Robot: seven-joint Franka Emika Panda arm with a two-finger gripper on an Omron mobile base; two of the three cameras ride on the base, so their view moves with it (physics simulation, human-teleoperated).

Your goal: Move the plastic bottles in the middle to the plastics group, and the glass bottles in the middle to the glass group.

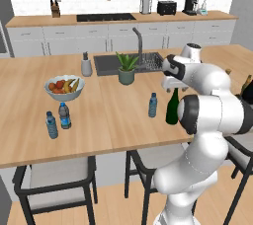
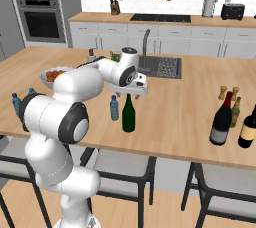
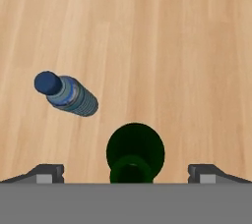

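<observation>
Where the sink [image 1: 129, 63] sits, the wooden counter [image 1: 113, 115] fronts white cabinets [image 1: 99, 36].

Water bottle [image 3: 66, 94] crowds green bottle [image 3: 135, 153] (other sides free).

Two rear base views share island counter [image 1: 113, 115], hand view straight down

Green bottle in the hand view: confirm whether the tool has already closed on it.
No: the tool stands wide open above the green bottle, with both fingertips clear of its neck.
</observation>
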